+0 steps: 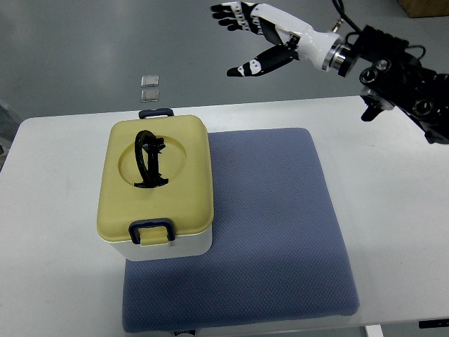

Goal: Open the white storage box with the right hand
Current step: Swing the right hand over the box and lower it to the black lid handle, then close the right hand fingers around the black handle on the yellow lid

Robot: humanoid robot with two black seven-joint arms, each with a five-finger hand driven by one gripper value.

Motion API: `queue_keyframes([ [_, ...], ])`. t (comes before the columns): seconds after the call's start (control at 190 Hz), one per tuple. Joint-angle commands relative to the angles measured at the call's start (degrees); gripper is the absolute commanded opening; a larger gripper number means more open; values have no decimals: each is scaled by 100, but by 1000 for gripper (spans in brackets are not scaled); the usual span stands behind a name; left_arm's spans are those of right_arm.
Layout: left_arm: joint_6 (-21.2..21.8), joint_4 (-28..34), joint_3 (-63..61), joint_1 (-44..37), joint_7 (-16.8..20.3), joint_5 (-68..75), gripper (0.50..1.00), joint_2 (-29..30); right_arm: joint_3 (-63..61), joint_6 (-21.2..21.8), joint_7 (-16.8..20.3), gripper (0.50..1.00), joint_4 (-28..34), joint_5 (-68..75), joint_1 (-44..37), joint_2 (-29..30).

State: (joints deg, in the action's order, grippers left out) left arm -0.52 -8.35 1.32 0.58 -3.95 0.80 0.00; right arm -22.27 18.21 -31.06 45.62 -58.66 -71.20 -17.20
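From the top view, the right hand (254, 38) is raised beyond the far edge of the white table (393, 210), its arm (393, 70) entering from the right edge of the picture; the fingers (231, 14) are spread and relaxed with nothing in them, the thumb apart from the rest, and the hand is well apart from the box. The white storage box (158, 189) sits on the left part of the table, its right side resting on the left edge of a blue-grey mat (280, 232) that covers the middle of the table. The box has a pale yellow lid (182, 175), closed, with a black carrying handle (149, 160) standing in a round recess on top. A dark latch (151, 230) lies at the near edge of the lid and another latch (155, 111) at the far edge. On the grey floor past the table two small square tiles (149, 87) lie one behind the other
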Motion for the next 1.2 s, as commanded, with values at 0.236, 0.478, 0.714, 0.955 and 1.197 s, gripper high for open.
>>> queue_keyframes([
  [0.236, -1, 0, 0, 3, 0, -1, 1000, 0, 944, 596, -6, 917, 694, -1991, -1810, 568],
  [0.478, -1, 0, 0, 3, 0, -1, 1000, 0, 1471, 561, -14, 913, 852, -2984, -2443, 1324],
  [0.714, -1, 0, 8, 3, 0, -1, 1000, 0, 1700, 553, -111, 911, 861, -3757, -2530, 1720],
  [0.955, -1, 0, 8, 3, 0, -1, 1000, 0, 1972, 517, -138, 905, 922, -4285, -2530, 1720],
  [1.197, -1, 0, 0, 3, 0, -1, 1000, 0, 2306, 271, -138, 881, 922, -4434, -2530, 1720],
])
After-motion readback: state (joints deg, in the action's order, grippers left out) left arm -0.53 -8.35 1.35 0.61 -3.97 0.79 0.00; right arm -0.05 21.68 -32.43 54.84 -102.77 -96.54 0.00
